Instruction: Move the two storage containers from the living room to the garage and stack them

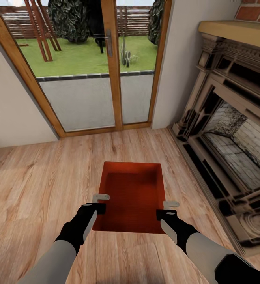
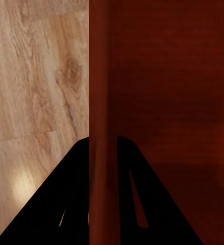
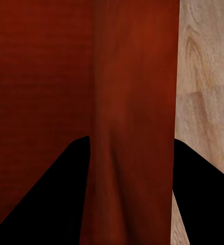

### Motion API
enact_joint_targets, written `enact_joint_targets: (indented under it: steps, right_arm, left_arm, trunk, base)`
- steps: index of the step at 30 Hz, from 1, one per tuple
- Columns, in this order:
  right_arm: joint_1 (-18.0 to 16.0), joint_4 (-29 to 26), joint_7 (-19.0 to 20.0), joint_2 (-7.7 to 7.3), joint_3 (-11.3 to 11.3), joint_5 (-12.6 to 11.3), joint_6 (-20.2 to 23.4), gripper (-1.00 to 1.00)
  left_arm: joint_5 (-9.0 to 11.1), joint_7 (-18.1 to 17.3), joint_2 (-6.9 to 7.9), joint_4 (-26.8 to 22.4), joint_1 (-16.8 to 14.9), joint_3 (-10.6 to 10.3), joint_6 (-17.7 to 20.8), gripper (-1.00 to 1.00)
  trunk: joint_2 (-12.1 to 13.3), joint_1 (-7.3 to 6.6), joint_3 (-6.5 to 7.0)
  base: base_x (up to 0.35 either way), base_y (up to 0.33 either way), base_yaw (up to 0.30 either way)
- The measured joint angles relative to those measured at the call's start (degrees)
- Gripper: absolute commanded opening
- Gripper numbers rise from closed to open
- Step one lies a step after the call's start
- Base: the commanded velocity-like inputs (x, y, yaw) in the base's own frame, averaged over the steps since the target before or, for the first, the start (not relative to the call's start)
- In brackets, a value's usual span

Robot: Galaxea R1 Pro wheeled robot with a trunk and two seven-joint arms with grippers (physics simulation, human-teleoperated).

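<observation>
One red-orange storage container point(image 1: 133, 193), open-topped and empty, sits low in front of me over the living room's light wood planks point(image 1: 39, 185). My left gripper point(image 1: 100, 202) is shut on its left wall, which runs between the black fingers point(image 2: 137, 199) in the left wrist view, wall point(image 2: 100, 102) upright. My right gripper point(image 1: 170, 209) is shut on the right wall point(image 3: 134, 102), with one finger point(image 3: 50, 204) inside the bin. I cannot tell whether the bin rests on the planks or hangs just above them. The garage is out of view.
Wood-framed glass garden doors point(image 1: 112, 67) stand straight ahead, with lawn behind them. A brick fireplace point(image 1: 232, 130) with a stone surround lines the right side, close to the bin. White wall point(image 1: 11, 102) closes the left. Open plank floor lies to the left.
</observation>
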Motion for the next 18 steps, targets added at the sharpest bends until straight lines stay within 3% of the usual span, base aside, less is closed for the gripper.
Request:
enact_joint_targets:
  steps: [18]
  right_arm:
    - [0.0, 0.0, 0.0, 0.0, 0.0, 0.0, -0.1, -1.0]
  left_arm:
    - [0.0, -0.1, 0.0, 0.0, 0.0, 0.0, -0.1, -1.0]
  trunk:
    - [0.0, 0.0, 1.64]
  base:
    - [0.0, 0.0, 0.0]
